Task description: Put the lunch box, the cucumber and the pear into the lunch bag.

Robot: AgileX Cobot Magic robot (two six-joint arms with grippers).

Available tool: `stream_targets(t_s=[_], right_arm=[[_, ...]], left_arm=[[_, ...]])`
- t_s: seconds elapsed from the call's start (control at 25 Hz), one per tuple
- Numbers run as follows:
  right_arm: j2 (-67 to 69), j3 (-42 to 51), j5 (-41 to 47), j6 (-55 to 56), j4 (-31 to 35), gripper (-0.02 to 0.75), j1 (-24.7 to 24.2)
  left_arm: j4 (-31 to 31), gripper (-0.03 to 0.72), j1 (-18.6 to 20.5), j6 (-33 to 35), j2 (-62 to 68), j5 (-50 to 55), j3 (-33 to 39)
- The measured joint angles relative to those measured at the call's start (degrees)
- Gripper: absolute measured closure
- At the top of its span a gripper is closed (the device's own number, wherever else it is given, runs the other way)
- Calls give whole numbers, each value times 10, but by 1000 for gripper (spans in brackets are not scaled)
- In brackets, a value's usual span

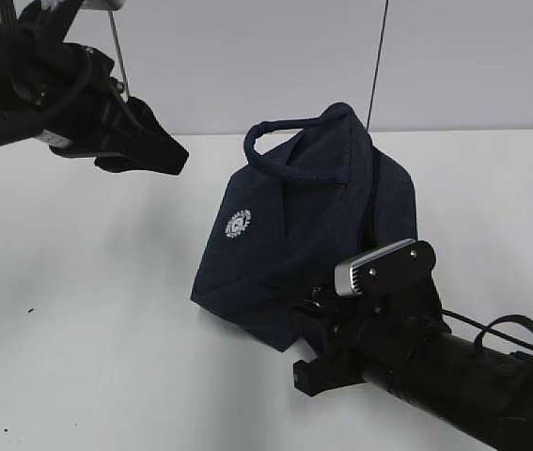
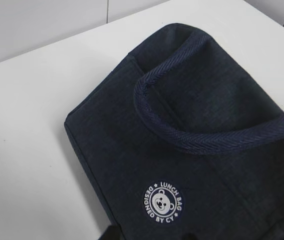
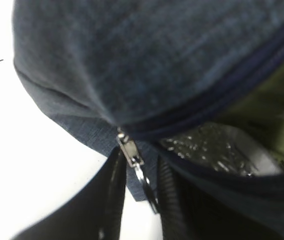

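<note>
The lunch bag (image 1: pixel 313 244) is lying slumped on its side, dark navy fabric, one rope-like handle (image 1: pixel 290 141) arching up over it and the white round logo (image 1: pixel 238 224) facing up and outward. It is sitting just ahead of the right end effector (image 3: pixel 139 200), its lower corner right at the fingers, and well below and beside the left end effector (image 1: pixel 158 150). The metal zipper pull (image 3: pixel 131 155) with its ring is hanging between the right end effector's fingers. The mouth is gaping partly open there, showing silvery lining (image 3: pixel 212 150) and something pale green (image 3: pixel 269 110) inside.
</note>
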Motion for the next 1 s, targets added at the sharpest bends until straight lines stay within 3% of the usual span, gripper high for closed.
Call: stream_targets(t_s=[0.32,0.64,1.0], right_arm=[[0,0,0,0,0,557,0],[0,0,0,0,0,683,0],[0,0,7,0,0,700,0]], left_arm=[[0,450,0,1,0,0,0],[0,450,0,1,0,0,0],[0,450,0,1,0,0,0]])
